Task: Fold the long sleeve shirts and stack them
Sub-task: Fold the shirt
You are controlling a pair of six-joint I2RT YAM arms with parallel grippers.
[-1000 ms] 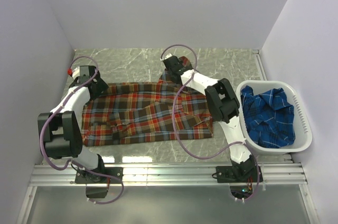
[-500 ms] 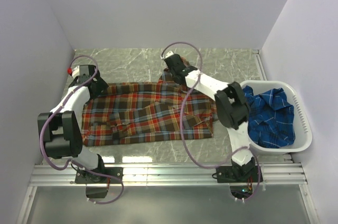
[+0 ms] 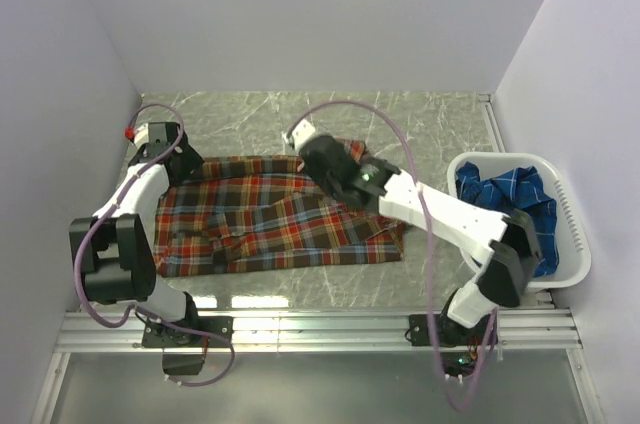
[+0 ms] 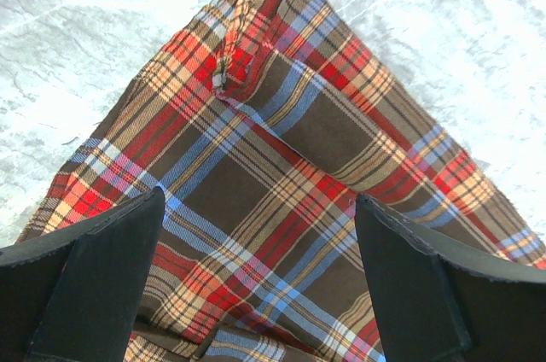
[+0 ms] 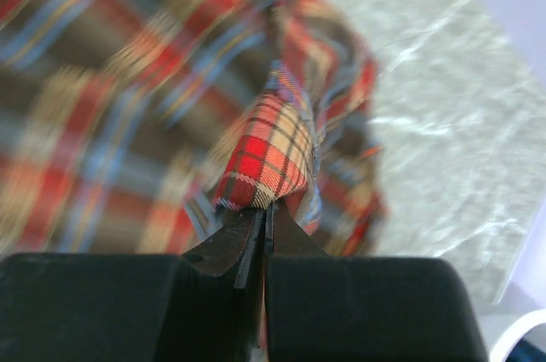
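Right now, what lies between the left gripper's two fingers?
Nothing; the red-orange plaid shirt lies on the table below the open left gripper; the left wrist view shows it.

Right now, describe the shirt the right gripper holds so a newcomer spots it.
Look at the marble table, left of the white basket. The red-orange plaid shirt lies spread out there, unlike the blue shirt bundled in the basket.

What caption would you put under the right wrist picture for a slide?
Right hand shut on a fold of the red-orange plaid shirt, marbled table beyond.
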